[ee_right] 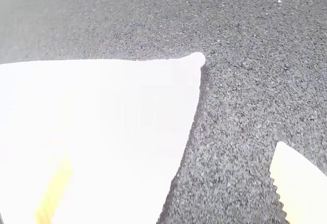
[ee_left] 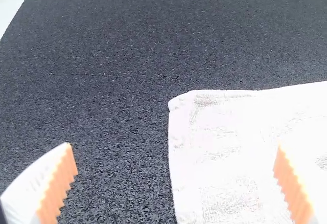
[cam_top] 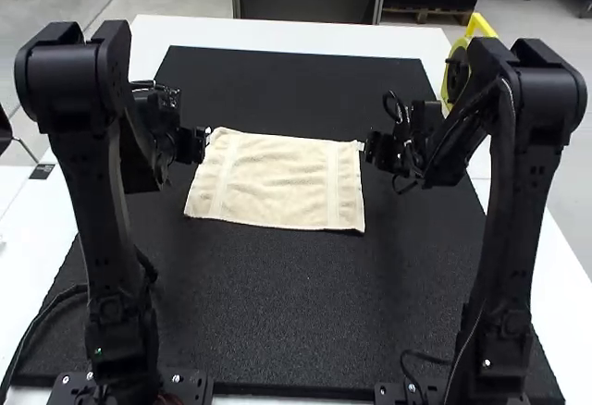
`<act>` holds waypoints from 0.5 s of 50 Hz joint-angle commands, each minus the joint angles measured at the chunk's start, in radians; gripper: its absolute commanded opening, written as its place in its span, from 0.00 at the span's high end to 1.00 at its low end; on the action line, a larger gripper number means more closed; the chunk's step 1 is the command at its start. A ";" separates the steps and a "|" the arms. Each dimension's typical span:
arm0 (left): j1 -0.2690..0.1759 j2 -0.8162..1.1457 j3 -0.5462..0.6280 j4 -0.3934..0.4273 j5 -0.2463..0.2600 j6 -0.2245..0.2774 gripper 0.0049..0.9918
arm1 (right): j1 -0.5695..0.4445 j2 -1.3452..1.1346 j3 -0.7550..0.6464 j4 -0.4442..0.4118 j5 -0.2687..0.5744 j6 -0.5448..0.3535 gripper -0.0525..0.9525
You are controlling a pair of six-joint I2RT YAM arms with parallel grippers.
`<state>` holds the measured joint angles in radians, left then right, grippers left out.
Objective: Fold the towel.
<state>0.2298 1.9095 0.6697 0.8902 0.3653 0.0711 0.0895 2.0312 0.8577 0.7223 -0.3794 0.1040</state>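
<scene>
In the high view, a black mat (cam_top: 287, 331) is covering most of a white table (cam_top: 268, 30), and the beige towel (cam_top: 277, 183) is lying spread on it, a band running near each side end. The left gripper (cam_top: 203, 137) is hovering at its far left corner, the right gripper (cam_top: 365, 145) at its far right corner. In the left wrist view, the left gripper (ee_left: 175, 152) is standing wide open and holding nothing, one finger showing over mat, the other over towel, the corner lying between. In the right wrist view, the right gripper (ee_right: 173, 152) is also gaping, gripping nothing, a towel corner showing between its fingers.
</scene>
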 commanded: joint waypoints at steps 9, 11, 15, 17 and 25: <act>0.006 0.091 0.085 0.035 0.084 0.006 0.08 | 0.010 0.078 0.061 0.034 -0.046 -0.006 0.05; 0.006 0.108 0.099 0.036 0.090 0.006 0.08 | 0.012 0.095 0.075 0.035 -0.047 -0.006 0.05; 0.006 0.131 0.120 0.041 0.100 0.006 0.08 | 0.012 0.110 0.090 0.035 -0.049 -0.006 0.05; 0.006 0.141 0.130 0.046 0.100 0.006 0.08 | 0.012 0.115 0.095 0.046 -0.049 -0.006 0.05; 0.006 0.174 0.182 0.049 0.101 0.006 0.08 | 0.013 0.135 0.136 0.048 -0.049 -0.006 0.05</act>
<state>0.2298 2.0678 0.8017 0.9272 0.4458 0.0711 0.0906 2.1590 0.9466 0.7574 -0.4099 0.1040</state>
